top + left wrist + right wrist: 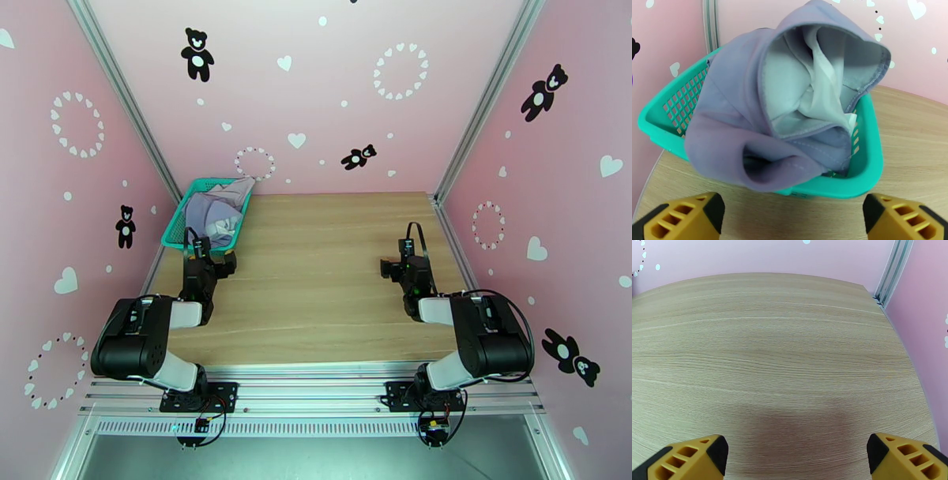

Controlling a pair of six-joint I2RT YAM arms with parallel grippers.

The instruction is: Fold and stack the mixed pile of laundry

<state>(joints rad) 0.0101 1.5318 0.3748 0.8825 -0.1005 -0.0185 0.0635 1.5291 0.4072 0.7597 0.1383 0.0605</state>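
The mixed laundry pile [215, 211] lies heaped in a green mesh basket [175, 230] at the table's far left corner. In the left wrist view the pile [750, 102] is grey-lavender cloth wrapped around paler cloth, spilling over the basket's near rim [869, 158]. My left gripper [212, 264] hovers just in front of the basket, open and empty, its yellow fingertips [683, 219] spread wide. My right gripper [399, 268] is over bare wood at the right, open with nothing between its fingertips [900, 459].
The wooden table [316, 268] stretches between the two arms. Pink walls with aluminium corner posts [466, 134] close in the left, back and right sides. The basket sits close against the left wall.
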